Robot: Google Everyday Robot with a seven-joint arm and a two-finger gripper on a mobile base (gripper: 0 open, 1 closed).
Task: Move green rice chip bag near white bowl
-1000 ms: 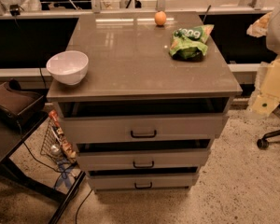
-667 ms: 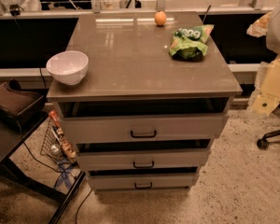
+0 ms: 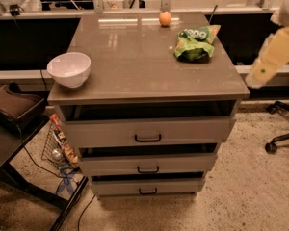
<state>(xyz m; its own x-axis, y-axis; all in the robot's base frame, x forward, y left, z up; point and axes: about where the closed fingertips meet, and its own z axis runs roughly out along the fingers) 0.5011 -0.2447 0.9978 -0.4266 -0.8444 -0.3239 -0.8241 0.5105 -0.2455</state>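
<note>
The green rice chip bag (image 3: 196, 43) lies crumpled on the back right of the grey cabinet top (image 3: 144, 66). The white bowl (image 3: 69, 69) stands upright at the front left corner of the same top, well apart from the bag. My cream-coloured right gripper (image 3: 273, 52) shows at the right edge, beside the cabinet and level with its top.
A small orange ball (image 3: 165, 18) sits at the back edge, left of the bag. The cabinet has three drawers (image 3: 147, 132) slightly ajar. A wire basket (image 3: 58, 146) and a dark desk (image 3: 9, 138) stand at the left. An office chair base (image 3: 282, 138) is at the right.
My gripper at the right has risen and shifted a little left. The bag, bowl and ball have not moved.
</note>
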